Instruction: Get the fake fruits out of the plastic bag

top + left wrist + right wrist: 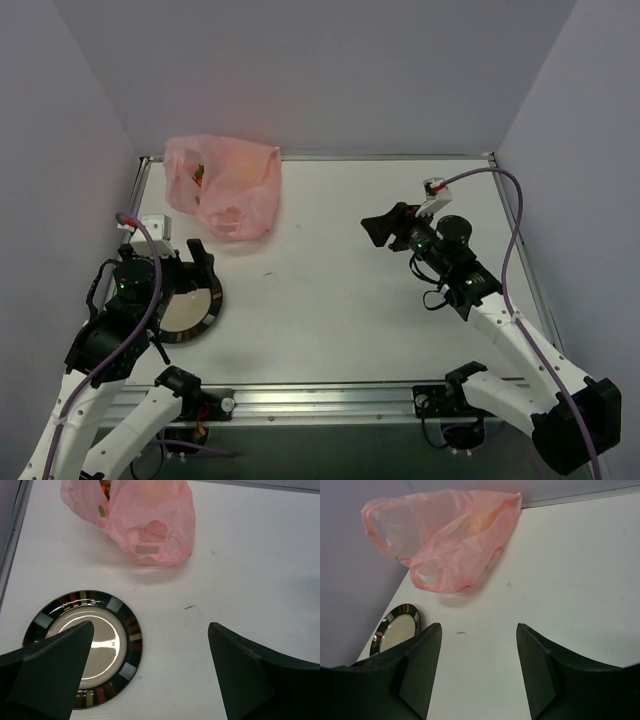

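The pink plastic bag [225, 185] lies crumpled at the far left of the table, its handles toward the front. It also shows in the left wrist view [150, 525] and the right wrist view [450, 540]. The fake fruits are inside it and mostly hidden; an orange-red patch with a green bit [103, 487] shows through the plastic. My left gripper [185, 255] is open and empty above the dark plate, well short of the bag [151, 626]. My right gripper [378, 230] is open and empty over the table's middle right, pointing toward the bag [479, 626].
A dark round plate [213, 300] with a coloured rim and pale centre sits near the left front [132, 640] [387, 625]. Grey walls close in the back and both sides. A metal rail [400, 157] runs along the table's far edge.
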Robot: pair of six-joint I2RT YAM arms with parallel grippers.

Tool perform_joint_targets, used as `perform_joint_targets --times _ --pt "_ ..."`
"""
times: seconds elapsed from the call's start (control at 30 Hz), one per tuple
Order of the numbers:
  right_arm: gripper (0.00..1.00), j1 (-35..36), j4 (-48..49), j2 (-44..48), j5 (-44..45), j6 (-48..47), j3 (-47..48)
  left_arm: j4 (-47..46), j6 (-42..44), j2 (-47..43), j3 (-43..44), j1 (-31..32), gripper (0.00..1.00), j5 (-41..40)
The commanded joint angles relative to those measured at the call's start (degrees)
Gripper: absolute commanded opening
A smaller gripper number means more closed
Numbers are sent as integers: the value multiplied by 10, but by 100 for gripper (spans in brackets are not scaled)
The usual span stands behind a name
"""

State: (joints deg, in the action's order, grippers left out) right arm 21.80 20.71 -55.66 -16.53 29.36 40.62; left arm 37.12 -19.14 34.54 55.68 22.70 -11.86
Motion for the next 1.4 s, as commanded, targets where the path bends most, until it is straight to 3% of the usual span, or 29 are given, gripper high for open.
perform_joint_targets --times 0.0,0.1,0.13,0.2,0.3,0.4,0.57,0.67,0.8,1.0,1.3,1.33,1.37 --pt "57 46 21 -21 35 -27 47 -1 9 -22 7 -3 97 -40" --pt "46 102 28 -58 63 -37 77 -6 3 -39 -7 -4 97 -54" --pt "29 116 28 -71 71 -48 88 -6 -2 -41 -12 -5 97 -71" --pt "8 160 15 -116 90 -62 134 -1 -12 -44 -12 -9 97 -93" --pt "2 204 1 -198 128 -91 218 4 -27 -46 -13 -29 97 -127" --pt "5 259 -18 -294 144 -127 317 4 -58 -55 -17 -73 97 -136" --pt "11 321 -64 -468 151 -182 483 12 -73 -65 -17 -71 97 -192" --pt "22 337 -97 -558 156 -215 590 19 -78 -68 -16 -62 97 -211" --pt "47 342 -121 -663 156 -243 697 19 -79 -66 -12 -55 97 -215" --pt "68 340 -145 -802 143 -287 839 12 -81 -58 -7 -51 97 -190" --pt "75 320 -153 -930 141 -284 966 -5 -105 -24 -3 -59 97 -150" --pt "74 318 -152 -948 144 -284 976 -6 -105 -14 -3 -63 97 -148" --pt "64 315 -152 -958 150 -287 986 -7 -105 -9 -3 -70 97 -141"
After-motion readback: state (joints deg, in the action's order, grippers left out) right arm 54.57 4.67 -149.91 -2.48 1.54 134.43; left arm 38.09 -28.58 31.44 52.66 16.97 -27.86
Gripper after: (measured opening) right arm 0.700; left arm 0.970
